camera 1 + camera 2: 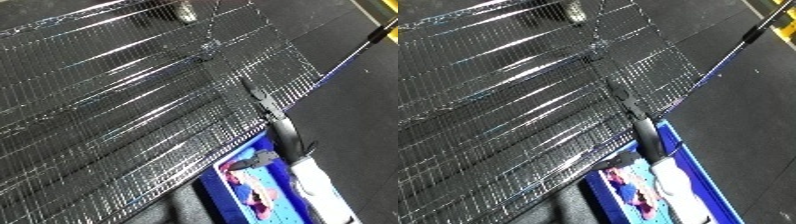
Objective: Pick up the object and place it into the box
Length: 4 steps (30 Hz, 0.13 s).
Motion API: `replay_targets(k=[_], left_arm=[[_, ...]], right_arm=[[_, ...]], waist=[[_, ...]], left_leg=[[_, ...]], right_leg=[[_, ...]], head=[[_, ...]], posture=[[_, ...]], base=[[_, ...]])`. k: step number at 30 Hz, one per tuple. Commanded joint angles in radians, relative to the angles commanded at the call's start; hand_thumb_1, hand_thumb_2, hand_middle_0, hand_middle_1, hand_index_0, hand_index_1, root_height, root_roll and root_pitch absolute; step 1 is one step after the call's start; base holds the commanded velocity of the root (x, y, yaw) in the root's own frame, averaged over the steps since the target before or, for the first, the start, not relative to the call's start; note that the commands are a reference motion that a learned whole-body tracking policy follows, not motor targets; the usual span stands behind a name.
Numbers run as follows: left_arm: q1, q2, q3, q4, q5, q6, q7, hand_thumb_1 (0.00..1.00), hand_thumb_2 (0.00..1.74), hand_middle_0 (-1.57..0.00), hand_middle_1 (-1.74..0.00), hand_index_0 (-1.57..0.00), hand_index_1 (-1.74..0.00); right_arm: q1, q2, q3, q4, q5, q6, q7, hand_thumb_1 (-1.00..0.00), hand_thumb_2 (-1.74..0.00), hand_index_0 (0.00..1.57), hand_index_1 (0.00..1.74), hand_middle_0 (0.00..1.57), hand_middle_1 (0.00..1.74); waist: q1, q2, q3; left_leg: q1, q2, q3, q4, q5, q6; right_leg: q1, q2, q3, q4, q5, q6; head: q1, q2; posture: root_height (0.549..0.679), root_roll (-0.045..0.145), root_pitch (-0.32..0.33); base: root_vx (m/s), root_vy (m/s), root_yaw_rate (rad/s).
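A blue bin [233, 154] sits at the lower right, beside the edge of a wire mesh surface [133, 100]. Inside it lies a flat package [251, 189] printed in pink and cyan. My right forearm [313, 182], white, comes in from the bottom edge over the bin. My black right hand [285, 134] reaches up past the bin's far rim, with a straight finger [260, 99] lying over the edge of the mesh. Its thumb [256, 161] hangs just above the package. The hand holds nothing. My left hand is out of sight.
Shiny metal wires form the tilted mesh surface. A small metallic object [186, 12] stands at its far end. A thin pole [360, 50] runs along the dark floor [355, 110] at the upper right, near a yellow line [364, 9].
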Motion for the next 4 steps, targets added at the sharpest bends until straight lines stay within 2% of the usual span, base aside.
replay_targets(k=[4], left_arm=[[-0.004, -0.013, -0.005, -0.003, -0.007, -0.002, 0.014, 1.00, 1.74, -1.57, -1.74, -1.57, -1.74]], right_arm=[[-0.024, 0.012, 0.058, 0.004, 0.002, 0.008, 0.010, 0.00, 0.00, 0.00, 0.00, 0.00, 0.00]], waist=[[0.018, -0.008, -0.002]], left_leg=[[-0.004, -0.004, -0.008, -0.001, 0.002, 0.0011]], right_leg=[[0.002, -0.0025, -0.007, 0.003, -0.005, -0.0014]], head=[[-0.111, 0.000]], posture=[[0.655, 0.056, -0.058]], base=[[-0.006, 0.004, 0.106]])
